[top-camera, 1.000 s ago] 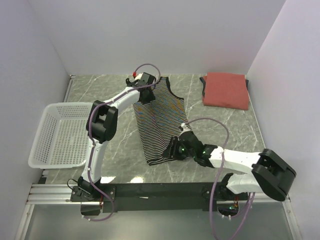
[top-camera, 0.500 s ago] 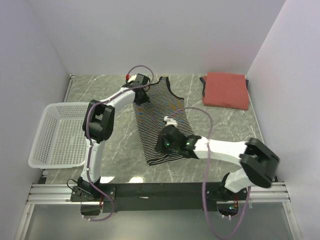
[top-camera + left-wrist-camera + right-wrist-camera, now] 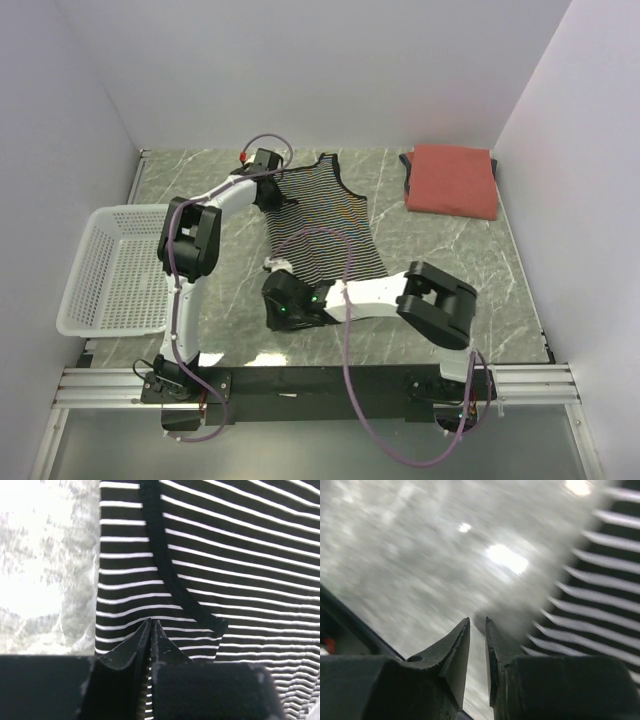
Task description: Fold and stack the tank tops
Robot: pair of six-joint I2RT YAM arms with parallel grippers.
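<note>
Right wrist view: the right gripper [image 3: 477, 627] is over the table [image 3: 395, 540], its 2 fingers [image 3: 457, 650] drawn almost together, nothing in the thin slit, the striped tank top [image 3: 600, 595] just beside them. From above, that top lies spread mid-table, the right arm [image 3: 370, 292] across its near end. At its far left shoulder the left gripper [image 3: 151, 629] is clenched on the striped cloth beside the dark armhole trim. The rust-red tank top [image 3: 452, 180] sits folded at the far right corner.
</note>
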